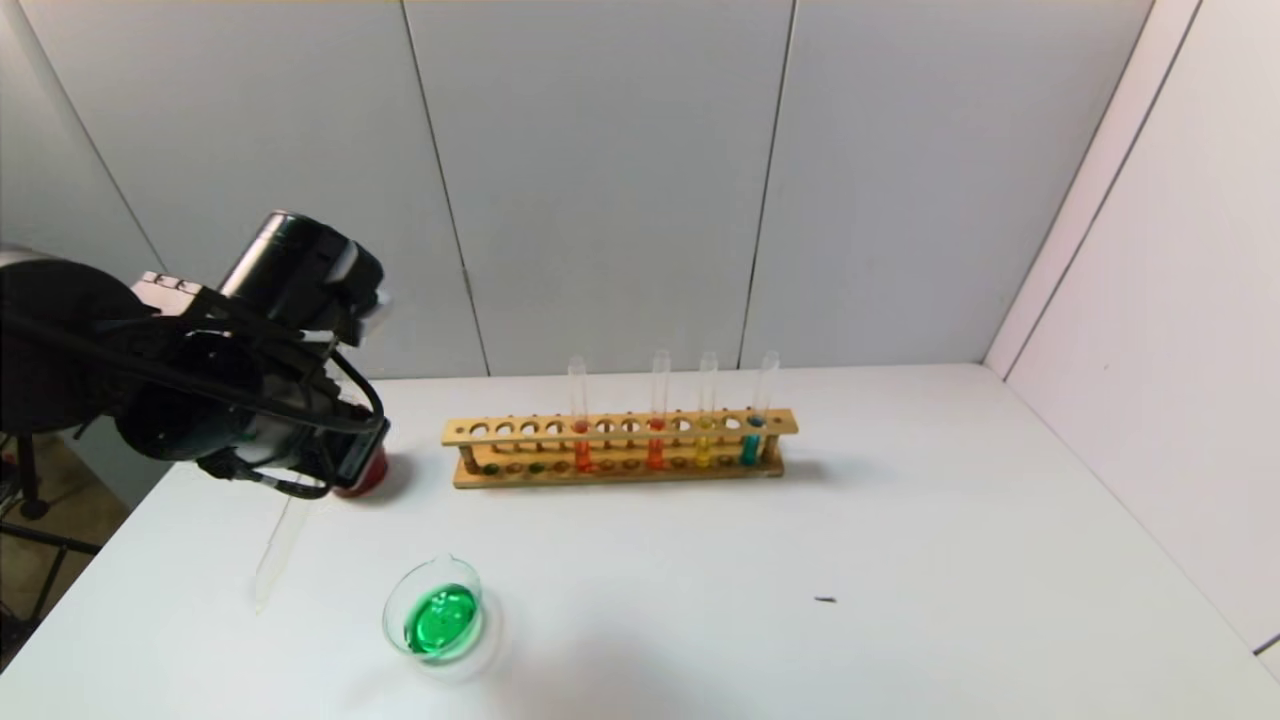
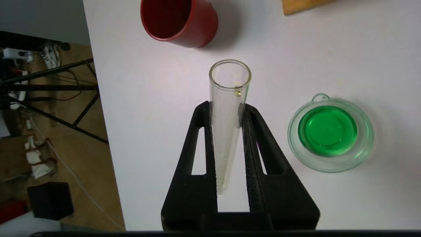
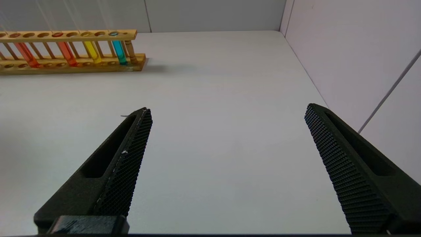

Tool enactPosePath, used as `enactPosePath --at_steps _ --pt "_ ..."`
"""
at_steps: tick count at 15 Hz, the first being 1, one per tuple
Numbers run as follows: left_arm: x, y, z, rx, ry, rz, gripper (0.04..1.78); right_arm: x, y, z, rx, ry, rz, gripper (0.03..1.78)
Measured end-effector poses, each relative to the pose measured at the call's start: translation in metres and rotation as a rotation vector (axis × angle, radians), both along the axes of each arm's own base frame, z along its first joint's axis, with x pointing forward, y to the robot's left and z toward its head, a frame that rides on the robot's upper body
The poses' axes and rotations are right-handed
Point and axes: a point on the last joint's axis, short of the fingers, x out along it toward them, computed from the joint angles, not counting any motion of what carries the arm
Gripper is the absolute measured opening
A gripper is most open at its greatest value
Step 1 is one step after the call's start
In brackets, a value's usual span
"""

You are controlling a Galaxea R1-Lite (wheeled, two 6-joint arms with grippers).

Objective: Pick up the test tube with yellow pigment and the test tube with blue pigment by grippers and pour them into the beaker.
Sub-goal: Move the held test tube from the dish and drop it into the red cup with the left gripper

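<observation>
My left gripper is shut on an empty clear test tube, gripped just under its rim, which carries a small yellow drop. The tube hangs tilted over the table, left of the beaker, which holds green liquid. In the wooden rack stand a test tube with yellow pigment and a test tube with blue pigment. My right gripper is open and empty, low over the right part of the table.
Two tubes with orange-red liquid stand in the rack's middle. A dark red cup stands behind my left gripper near the table's left edge. A small dark speck lies on the table. Walls close off the back and right.
</observation>
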Motion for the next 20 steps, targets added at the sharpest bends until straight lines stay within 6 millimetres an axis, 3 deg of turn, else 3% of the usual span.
enactPosePath --at_steps 6,15,20 --pt "0.03 0.027 0.019 -0.112 -0.248 0.097 0.3 0.0 0.0 0.0 0.0 0.0 0.0 1.7" --pt "0.096 0.061 0.01 -0.113 -0.401 0.142 0.3 0.0 0.0 0.0 0.0 0.0 0.0 1.7" --pt "0.128 0.068 -0.001 -0.109 -0.442 0.159 0.3 0.0 0.0 0.0 0.0 0.0 0.0 1.7"
